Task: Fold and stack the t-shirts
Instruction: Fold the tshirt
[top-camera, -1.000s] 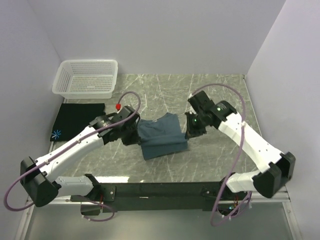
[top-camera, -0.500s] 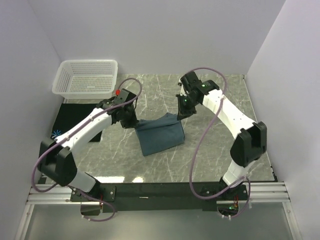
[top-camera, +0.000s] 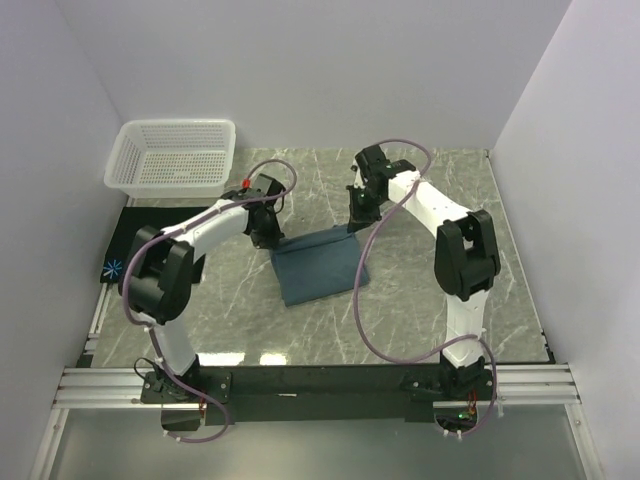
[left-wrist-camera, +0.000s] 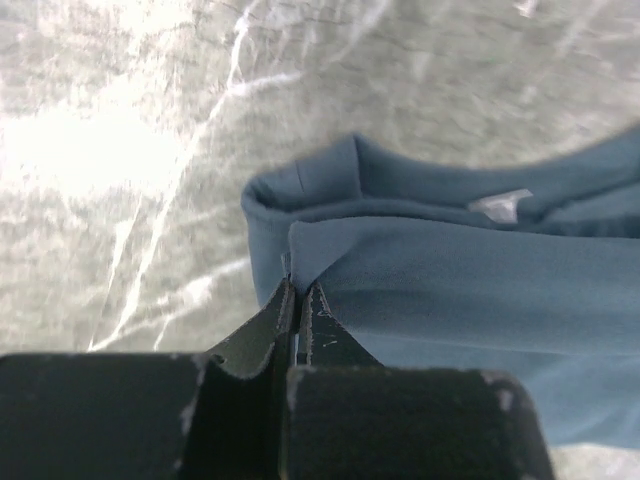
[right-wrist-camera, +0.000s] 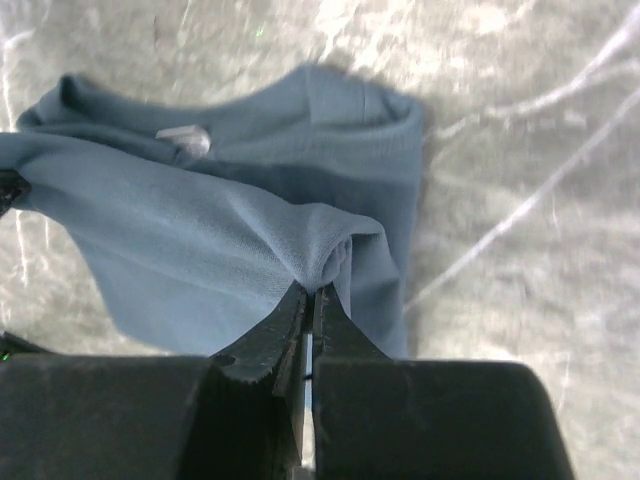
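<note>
Slate-blue cloth is held at two points. In the top view, the blue shirt (top-camera: 318, 268) is spread near the middle of the table (top-camera: 430, 300). Its far edge is stretched between the left gripper (top-camera: 272, 240) at 9 o'clock and the right gripper (top-camera: 355, 225) at 3 o'clock. That edge runs across the table, and the rest of the shirt trails from it toward 6 o'clock. Both grippers are placed equally close to it. The black shirt (top-camera: 150, 238) is laid flat well apart at 9 o'clock, with the white basket (top-camera: 175, 155) beyond it.

In the left wrist view, the jaws are seen pinched shut on a corner of a lifted layer. The collar (left-wrist-camera: 330, 175) and its white label (left-wrist-camera: 500, 205) are found beyond that corner, toward 12 and 1 o'clock, lying on the table.

In the right wrist view, the jaws are likewise closed on a bunched corner of the same layer, and the collar end is seen at 12 o'clock, past the tips.

The coming move is judged to turn on this: the held edge needs to be lowered onto the collar end, both corners kept level.
</note>
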